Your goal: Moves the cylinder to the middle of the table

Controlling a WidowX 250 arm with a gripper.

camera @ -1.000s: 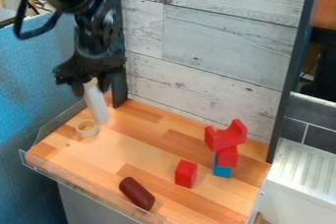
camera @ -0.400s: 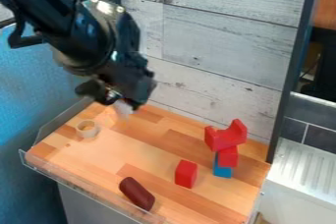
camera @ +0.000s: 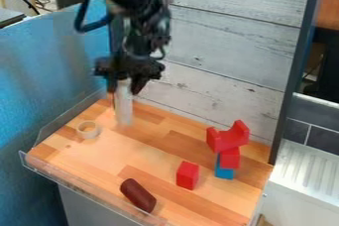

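My gripper (camera: 124,85) hangs over the back left part of the wooden table (camera: 106,153), pointing down. It is shut on the upper end of a whitish cylinder (camera: 124,105), which stands nearly upright beneath it. I cannot tell if the cylinder's lower end touches the wood. A dark red cylinder (camera: 138,195) lies on its side near the table's front edge.
A pale ring (camera: 88,130) lies at the left, near the clear side rim. On the right stand a red block (camera: 187,175) and a stack with a blue block (camera: 224,169) under red ones (camera: 229,138). A whitish plank wall (camera: 225,46) rises behind.
The gripper has moved to the right with the whitish cylinder in it, and the cylinder now hangs straighter than a second ago. The blocks, ring and dark red cylinder have not moved.
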